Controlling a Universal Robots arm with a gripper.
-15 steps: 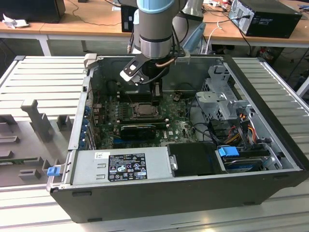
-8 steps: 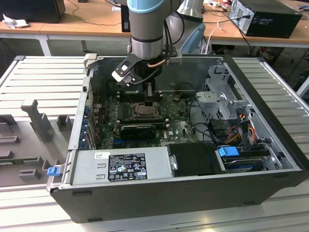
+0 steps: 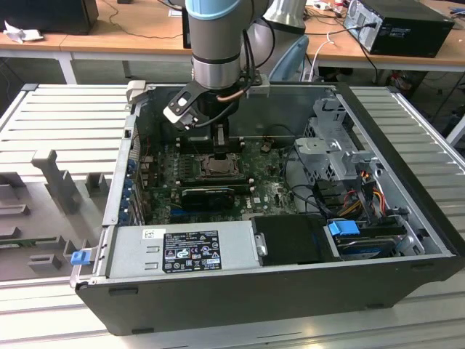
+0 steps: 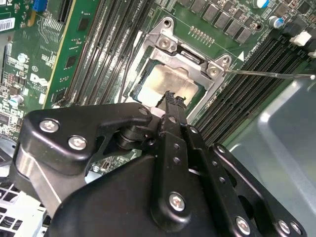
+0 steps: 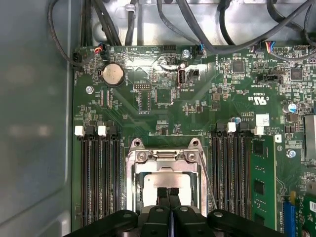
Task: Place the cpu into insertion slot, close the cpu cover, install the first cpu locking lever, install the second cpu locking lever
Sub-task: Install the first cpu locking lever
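Note:
The cpu (image 4: 170, 81) (image 5: 157, 179) lies in the insertion slot (image 3: 216, 166), its pale face showing through the window of the cpu cover (image 4: 174, 47) (image 5: 166, 159). The cover's silvery frame lies flat over it. My gripper (image 4: 170, 97) (image 5: 169, 192) (image 3: 220, 149) hangs just above the chip's face, its black fingers shut together with nothing between them. A thin metal locking lever (image 4: 269, 75) (image 5: 208, 175) runs beside the socket, and its free end sticks out over the memory slots. A second thin lever (image 4: 126, 64) runs along the socket's other side.
Long black memory slots (image 5: 98, 173) (image 5: 232, 168) flank the socket on both sides. In the exterior view a long black card (image 3: 211, 195), the power supply (image 3: 182, 247), a drive cage (image 3: 334, 149) and cables (image 3: 363, 193) crowd the open case. The grey case wall (image 5: 29, 123) stands close by.

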